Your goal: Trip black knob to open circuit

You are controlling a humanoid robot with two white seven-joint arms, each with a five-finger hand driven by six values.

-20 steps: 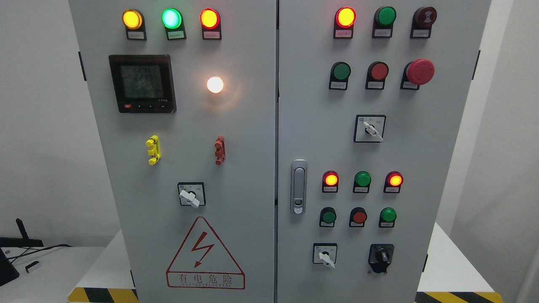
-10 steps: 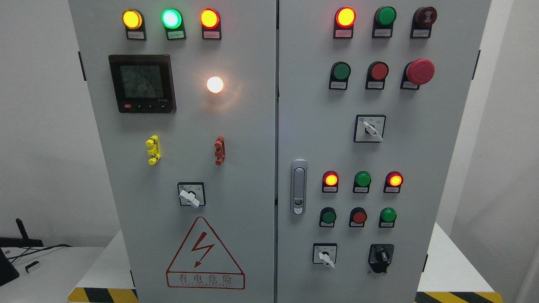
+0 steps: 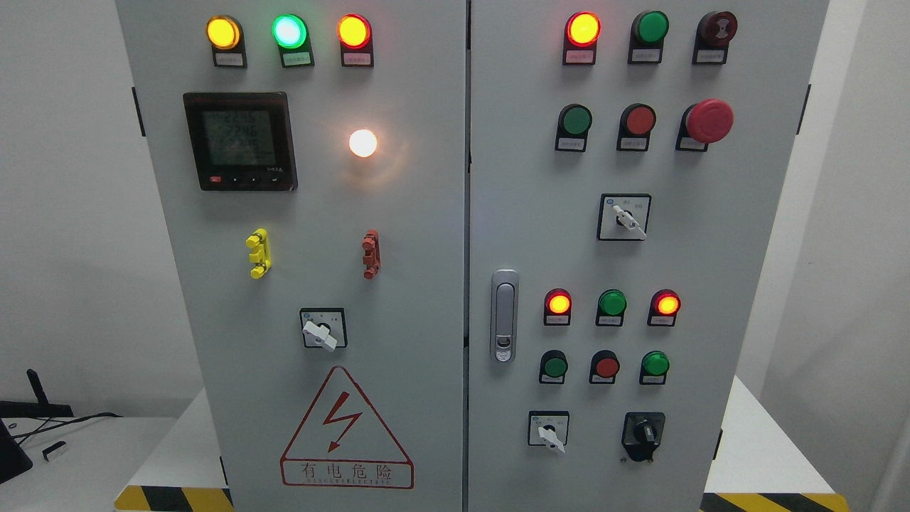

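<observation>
We count one black knob [image 3: 644, 432] at the lower right of the right door. White-handled selector switches: three, the first [image 3: 323, 331] on the left door, two on the right. Lit lamps: six coloured, plus one white lamp [image 3: 362, 143]. We log one red mushroom button [image 3: 709, 120], one digital meter [image 3: 239, 141], one door latch [image 3: 504, 315], one warning triangle [image 3: 346, 428].

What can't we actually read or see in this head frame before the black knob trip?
- Both robot hands: outside the head view, so pose unknown.
- Black knob: pointer mark too small to read its position.
- Labels under the indicator lamps: print too small.
- Meter display: digits dim and blurred.
- Cabinet: top and bottom cut off by the frame edges.
</observation>
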